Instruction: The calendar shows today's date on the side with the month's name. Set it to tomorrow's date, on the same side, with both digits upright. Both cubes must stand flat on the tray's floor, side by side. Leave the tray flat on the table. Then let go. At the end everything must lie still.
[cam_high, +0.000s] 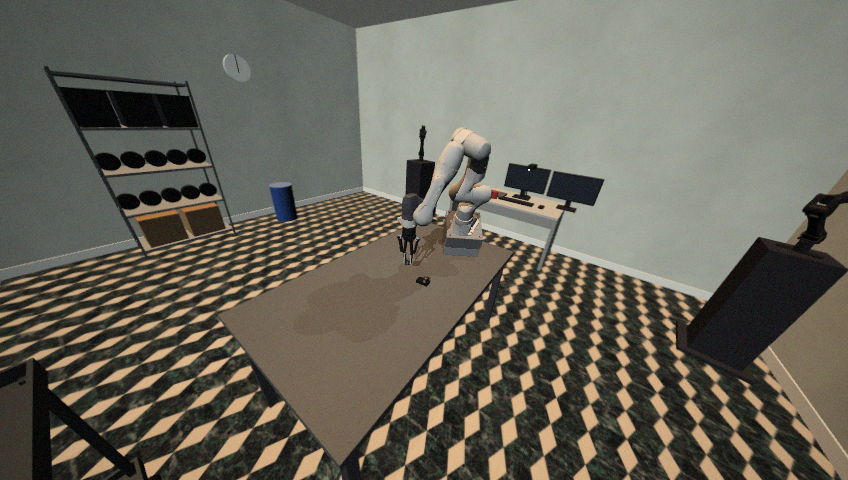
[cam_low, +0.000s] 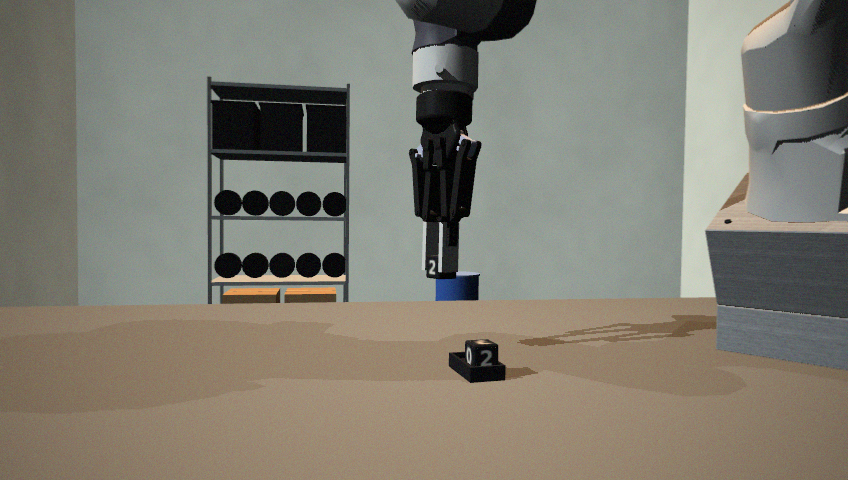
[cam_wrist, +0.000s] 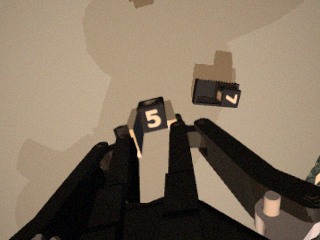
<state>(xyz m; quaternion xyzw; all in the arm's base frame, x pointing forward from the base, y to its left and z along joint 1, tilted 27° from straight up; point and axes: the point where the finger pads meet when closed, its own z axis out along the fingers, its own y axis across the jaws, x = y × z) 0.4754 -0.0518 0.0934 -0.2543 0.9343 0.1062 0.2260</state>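
My gripper (cam_high: 407, 261) (cam_low: 440, 264) (cam_wrist: 153, 115) is shut on a black cube (cam_low: 432, 267) (cam_wrist: 153, 118) and holds it well above the table. This cube shows a white 2 in the exterior view and a white 5 in the wrist view. The small black tray (cam_high: 420, 283) (cam_low: 487, 375) (cam_wrist: 212, 103) lies flat on the table, apart from the gripper. A second black cube (cam_low: 486, 355) (cam_wrist: 231, 98) stands in one end of the tray; the exterior view shows a 0 and an upright 2 on its two visible sides. The other half of the tray is empty.
The tray lies on the brown table (cam_high: 357, 368) (cam_low: 297, 434). The robot's base block (cam_high: 462, 243) (cam_low: 773, 285) stands at one end of the table. A desk with monitors, a shelf rack (cam_high: 142, 169) (cam_low: 278, 155) and a blue bin (cam_high: 282, 203) (cam_low: 457, 288) stand beyond the table.
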